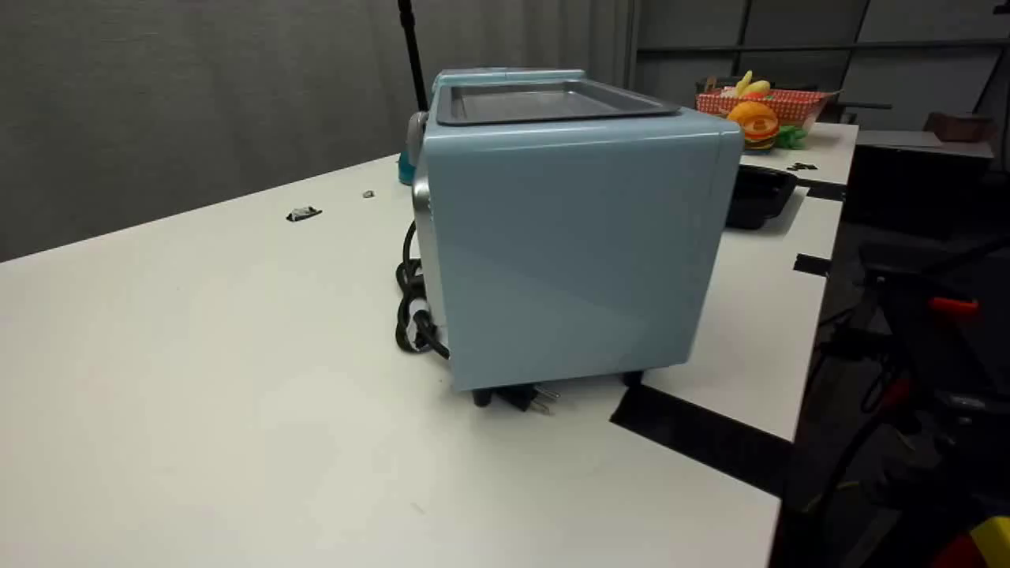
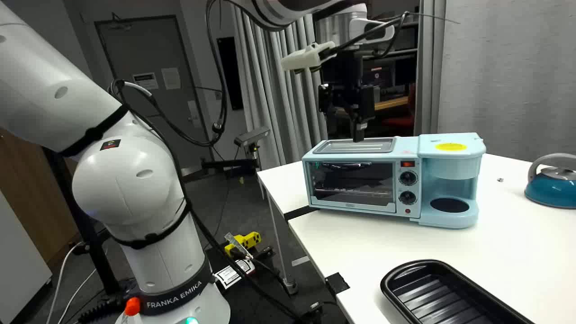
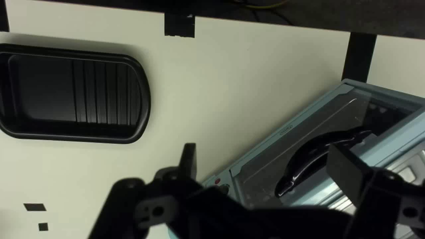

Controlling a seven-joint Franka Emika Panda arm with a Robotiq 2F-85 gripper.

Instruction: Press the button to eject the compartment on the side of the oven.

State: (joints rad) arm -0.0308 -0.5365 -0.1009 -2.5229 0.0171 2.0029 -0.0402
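The pale blue oven stands on the white table. An exterior view shows its front (image 2: 418, 180), with a glass door, two dark knobs, a red switch (image 2: 407, 164) and a small red round spot (image 2: 407, 210). An open-fronted side compartment (image 2: 450, 173) with a yellow sticker on top is at its right end there. An exterior view shows its plain side panel (image 1: 580, 244). My gripper (image 2: 358, 128) points down above the grey tray on the oven's top. In the wrist view, my gripper (image 3: 267, 162) is open and empty, partly covering the oven's knobs; the door handle (image 3: 308, 156) shows between the fingers.
A black ridged pan (image 2: 454, 297) lies on the table near the oven, also in the wrist view (image 3: 99, 99). A blue kettle (image 2: 551, 184) stands beyond the side compartment. A black cord (image 1: 410, 308) lies behind the oven. A toy food basket (image 1: 793, 106) is farther off.
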